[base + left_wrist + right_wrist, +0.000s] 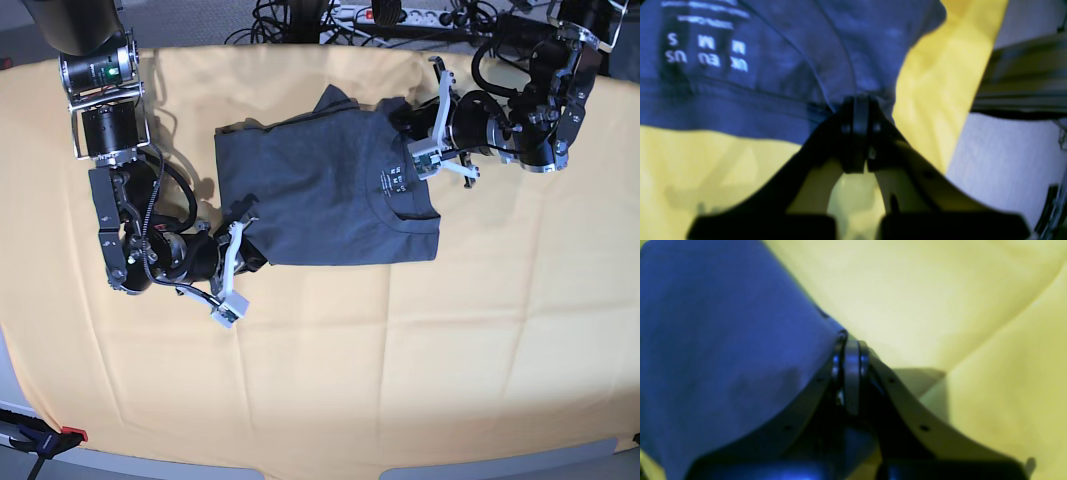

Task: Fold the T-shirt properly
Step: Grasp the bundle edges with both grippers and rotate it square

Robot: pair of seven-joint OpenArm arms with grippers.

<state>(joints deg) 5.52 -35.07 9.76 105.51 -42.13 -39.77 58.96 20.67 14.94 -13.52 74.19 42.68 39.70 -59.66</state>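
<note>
The dark slate-blue T-shirt (320,190) lies partly folded on the yellow cloth, collar and white size label toward the right. My left gripper (412,135) sits at the shirt's upper right corner by the collar. In the left wrist view it (858,103) is shut, with the T-shirt (773,66) fabric bunched between its tips near the printed label (706,50). My right gripper (243,248) is at the shirt's lower left corner. In the right wrist view it (850,343) is shut on the T-shirt (723,340) edge.
A yellow cloth (400,360) covers the table. Cables and a power strip (390,15) lie beyond the far edge. A clamp (40,437) sits at the near left corner. The left wrist view shows the cloth's edge and pale floor (1007,160) beyond it.
</note>
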